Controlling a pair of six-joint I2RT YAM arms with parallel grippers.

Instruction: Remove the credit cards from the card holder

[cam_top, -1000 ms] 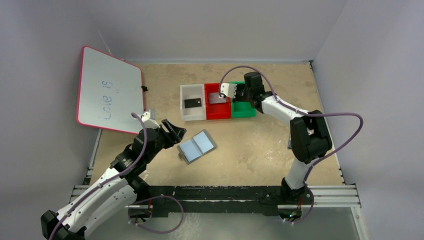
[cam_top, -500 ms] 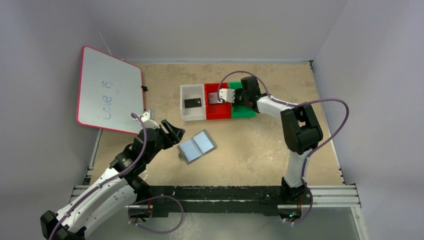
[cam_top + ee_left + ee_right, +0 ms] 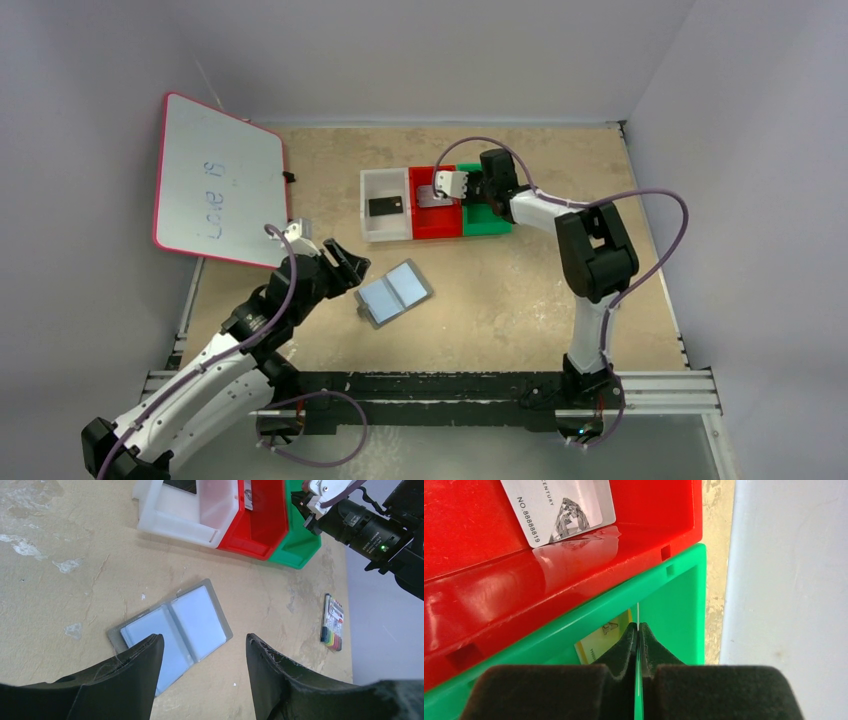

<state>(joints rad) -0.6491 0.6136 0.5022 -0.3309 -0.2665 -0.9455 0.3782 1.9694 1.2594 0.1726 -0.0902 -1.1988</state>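
The grey card holder (image 3: 393, 293) lies open on the table, and its bluish pockets (image 3: 175, 625) look empty. My left gripper (image 3: 345, 262) is open and empty, hovering just left of the holder (image 3: 204, 639). The black card (image 3: 385, 206) lies in the white tray. The silvery card (image 3: 559, 507) lies in the red tray. My right gripper (image 3: 470, 197) is down in the green tray (image 3: 674, 610), jaws pressed on a thin card edge (image 3: 637, 630). The gold-yellow card's face (image 3: 601, 637) shows just left of the fingertips.
The white tray (image 3: 385, 233), red tray (image 3: 436, 230) and green tray (image 3: 488, 226) stand side by side at the back centre. A whiteboard (image 3: 215, 180) leans at the left. A multicoloured marker pack (image 3: 333, 622) lies right of the holder.
My right gripper has moved left and down from above the trays into the green tray. The left arm and the card holder have not moved.
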